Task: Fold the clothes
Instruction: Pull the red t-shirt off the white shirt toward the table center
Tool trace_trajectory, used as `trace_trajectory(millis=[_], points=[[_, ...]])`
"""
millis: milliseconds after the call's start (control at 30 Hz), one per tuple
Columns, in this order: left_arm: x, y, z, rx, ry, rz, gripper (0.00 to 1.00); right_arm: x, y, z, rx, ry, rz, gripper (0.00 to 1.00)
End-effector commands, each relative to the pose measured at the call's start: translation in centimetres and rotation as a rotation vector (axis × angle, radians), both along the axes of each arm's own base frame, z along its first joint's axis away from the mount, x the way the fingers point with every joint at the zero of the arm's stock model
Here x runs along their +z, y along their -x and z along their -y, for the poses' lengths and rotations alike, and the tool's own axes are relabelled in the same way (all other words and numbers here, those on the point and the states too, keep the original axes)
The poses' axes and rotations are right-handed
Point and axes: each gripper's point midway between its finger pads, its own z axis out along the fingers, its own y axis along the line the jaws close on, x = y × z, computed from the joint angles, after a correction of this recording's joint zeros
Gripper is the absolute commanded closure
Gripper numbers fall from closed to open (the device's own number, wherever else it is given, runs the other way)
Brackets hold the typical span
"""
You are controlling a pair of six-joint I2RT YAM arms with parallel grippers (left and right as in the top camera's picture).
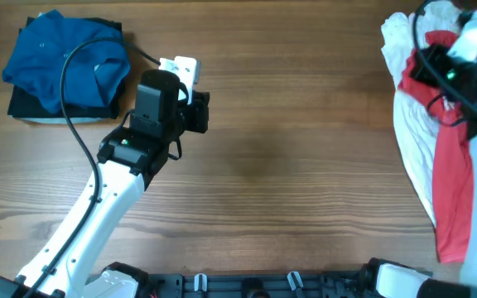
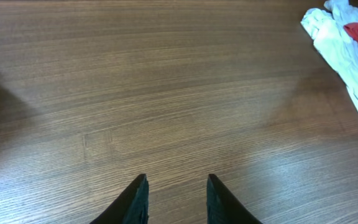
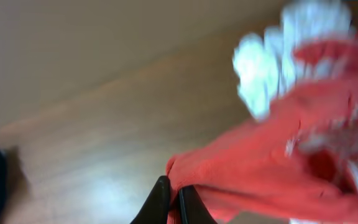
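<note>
R hand (image 3: 174,194): fingers pressed nearly together, pinching an edge of the red garment (image 3: 272,162) right at the tips. The wrist view is blurred, so can't tell how deep the bite goes. The garment sits at the far right of the surface (image 1: 305,165). It's bunched at the top corner, w/ a long red tail, over a separate white cloth, running down toward the robot's base.

Handling, as I judge it: light, limp, no stiffness. It'll sag and drag, and the layers may slide over each other. A tip pinch on one layer could slip. Better to grip a hem or corner, w/ the 2nd hand on the opposite corner to spread it flat.

L hand (image 2: 176,186): fingers spread, holding nothing, over bare wood, well apart from the garment.

Around: a blue garment (image 1: 65,58) is heaped on a dark folded item (image 1: 23,108) at top left, near the L hand. The L arm's own black cable (image 1: 77,108) passes above it. Mid-surface has nothing in the way. The arm's own dark cables (image 1: 458,99) by the R hand hang above the cloth and may snag.
</note>
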Motion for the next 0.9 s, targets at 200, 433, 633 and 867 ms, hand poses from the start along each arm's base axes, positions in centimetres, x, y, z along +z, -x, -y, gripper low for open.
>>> trace_trajectory(millis=[200,433,633,867], points=[[2.2,-0.5,-0.1,0.013,0.016,0.060,0.68,15.5,3.3,-5.9,0.309,0.000,0.361,0.96],[7.0,0.2,-2.6,0.069,0.059,0.179,0.65,15.8,5.2,-15.1,0.612,-0.060,0.376,0.96],[10.3,2.2,-5.9,0.139,0.074,0.248,0.63,15.7,7.5,-24.6,0.817,-0.054,0.396,0.96],[9.2,3.4,-8.7,0.211,0.046,0.184,0.61,17.4,11.0,-29.5,0.953,-0.076,0.448,0.96]])
